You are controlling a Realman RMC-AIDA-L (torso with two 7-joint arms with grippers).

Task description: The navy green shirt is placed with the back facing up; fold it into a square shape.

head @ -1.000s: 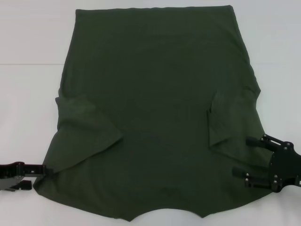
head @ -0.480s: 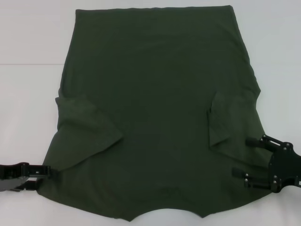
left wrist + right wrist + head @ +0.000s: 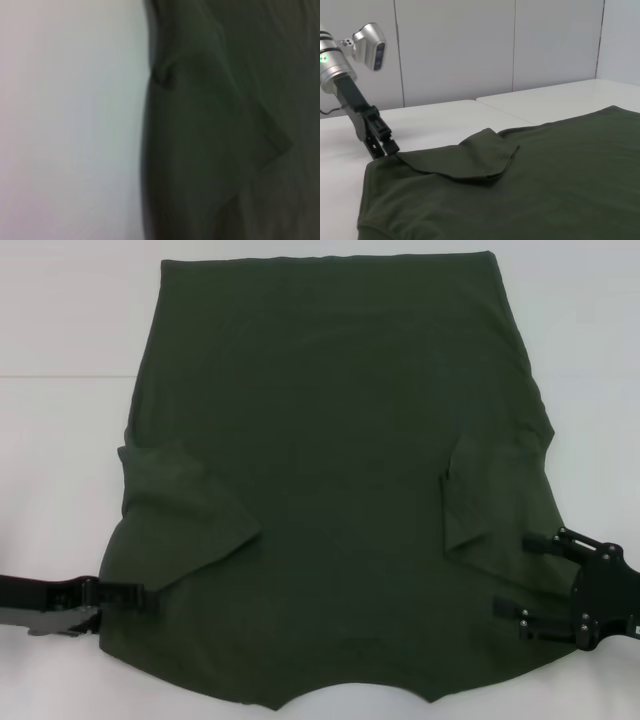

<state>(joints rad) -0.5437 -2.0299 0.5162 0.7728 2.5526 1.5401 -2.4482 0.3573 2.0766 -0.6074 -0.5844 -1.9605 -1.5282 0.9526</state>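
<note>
The navy green shirt point(image 3: 330, 460) lies flat on the white table point(image 3: 70, 330), plain side up, both sleeves folded inward and the collar end toward me. My left gripper point(image 3: 150, 598) has come in from the left over the shirt's near-left edge, open, with its upper finger lying on the cloth. In the right wrist view the left gripper point(image 3: 390, 148) touches the shirt point(image 3: 530, 180) at the edge beside the folded sleeve point(image 3: 480, 155). My right gripper point(image 3: 512, 574) hovers open above the shirt's near-right part. The left wrist view shows the shirt point(image 3: 225, 125) edge close up.
Bare white table point(image 3: 445, 115) surrounds the shirt on the left, right and far sides. A seam in the table surface point(image 3: 60, 376) runs across on the left. Grey wall panels point(image 3: 455, 50) stand behind the table.
My left gripper has slid rightward onto the shirt's near-left edge, and the cloth corner there has been pushed in. The right gripper has not moved.
</note>
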